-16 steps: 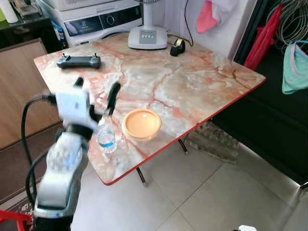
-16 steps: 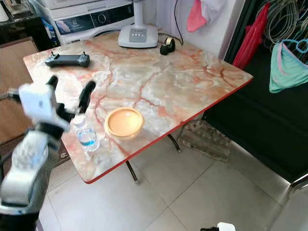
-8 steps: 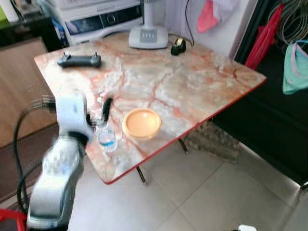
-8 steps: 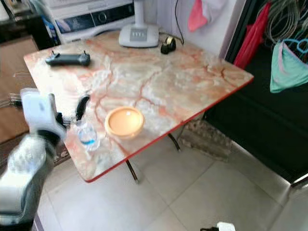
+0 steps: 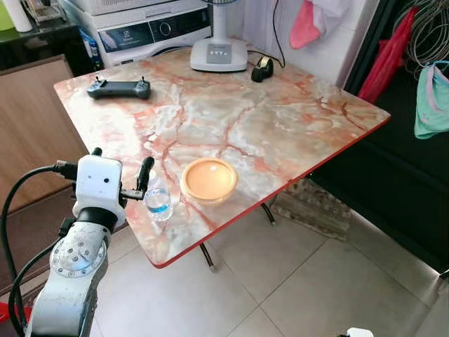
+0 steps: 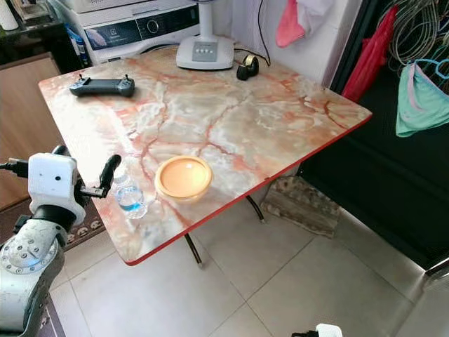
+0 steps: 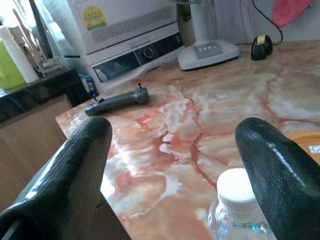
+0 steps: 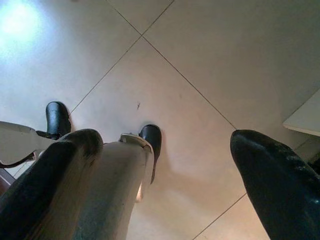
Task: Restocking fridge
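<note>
A small clear water bottle (image 5: pixel 158 201) with a white cap (image 7: pixel 235 187) and blue label stands upright near the marble table's (image 5: pixel 280 119) front left edge. My left gripper (image 5: pixel 121 157) is open at cap height, just left of the bottle. In the left wrist view the cap sits low between the fingers, close to one finger (image 7: pixel 272 165) and not gripped. My right gripper (image 8: pixel 170 150) hangs open over the tiled floor.
An orange bowl (image 5: pixel 208 180) sits right of the bottle. A black controller (image 5: pixel 118 88), a fan base (image 5: pixel 219 54) and a tape dispenser (image 5: pixel 263 68) lie at the table's far side. A washing machine (image 5: pixel 140 31) stands behind. Clothes (image 5: pixel 429 98) hang at right.
My left gripper has dropped and shifted a little left near the table's front left edge, level with the bottle. The bottle and bowl have stayed put.
</note>
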Tool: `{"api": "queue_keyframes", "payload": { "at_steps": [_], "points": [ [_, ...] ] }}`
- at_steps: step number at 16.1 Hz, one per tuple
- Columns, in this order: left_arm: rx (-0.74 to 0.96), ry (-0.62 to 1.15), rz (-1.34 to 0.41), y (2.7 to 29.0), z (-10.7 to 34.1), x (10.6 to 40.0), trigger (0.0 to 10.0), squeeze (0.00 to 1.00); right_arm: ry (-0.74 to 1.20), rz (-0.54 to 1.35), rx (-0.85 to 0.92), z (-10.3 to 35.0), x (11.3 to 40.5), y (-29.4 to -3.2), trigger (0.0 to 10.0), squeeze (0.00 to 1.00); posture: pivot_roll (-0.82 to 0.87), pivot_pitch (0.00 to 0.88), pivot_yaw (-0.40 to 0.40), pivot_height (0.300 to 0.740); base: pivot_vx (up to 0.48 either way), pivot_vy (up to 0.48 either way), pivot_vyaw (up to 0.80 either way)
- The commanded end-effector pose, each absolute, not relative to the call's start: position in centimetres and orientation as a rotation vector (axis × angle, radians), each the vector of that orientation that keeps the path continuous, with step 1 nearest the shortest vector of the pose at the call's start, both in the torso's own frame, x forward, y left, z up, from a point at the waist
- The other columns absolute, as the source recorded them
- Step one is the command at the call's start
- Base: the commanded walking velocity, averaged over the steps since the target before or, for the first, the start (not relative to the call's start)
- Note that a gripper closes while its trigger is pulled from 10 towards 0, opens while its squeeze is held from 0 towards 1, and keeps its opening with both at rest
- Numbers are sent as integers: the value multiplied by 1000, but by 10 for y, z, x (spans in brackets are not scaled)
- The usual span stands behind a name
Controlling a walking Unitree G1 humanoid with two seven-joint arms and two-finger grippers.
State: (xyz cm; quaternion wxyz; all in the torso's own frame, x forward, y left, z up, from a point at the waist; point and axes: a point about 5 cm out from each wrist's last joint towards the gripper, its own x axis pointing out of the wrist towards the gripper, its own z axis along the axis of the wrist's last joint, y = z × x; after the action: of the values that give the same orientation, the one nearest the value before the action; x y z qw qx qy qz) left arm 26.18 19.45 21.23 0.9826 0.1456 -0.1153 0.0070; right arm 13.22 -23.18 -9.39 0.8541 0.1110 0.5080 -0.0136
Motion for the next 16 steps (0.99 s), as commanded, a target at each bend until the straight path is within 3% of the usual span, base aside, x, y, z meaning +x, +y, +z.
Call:
{"api": "queue_keyframes", "payload": {
  "at_steps": [1,13,16],
  "points": [
    [291,-266,-1,191,218,262,10000,0,1087,-33,228,-95,128,-234,10000,0,143,71,-44,740,0,0,0],
    [206,-304,-37,177,224,268,10000,0,1086,-16,211,-94,129,-235,10000,0,140,44,-48,740,250,0,0],
    [222,-304,-47,174,227,267,10000,0,1089,-14,211,-94,129,-235,10000,0,147,46,-50,740,0,0,0]
  ]
}}
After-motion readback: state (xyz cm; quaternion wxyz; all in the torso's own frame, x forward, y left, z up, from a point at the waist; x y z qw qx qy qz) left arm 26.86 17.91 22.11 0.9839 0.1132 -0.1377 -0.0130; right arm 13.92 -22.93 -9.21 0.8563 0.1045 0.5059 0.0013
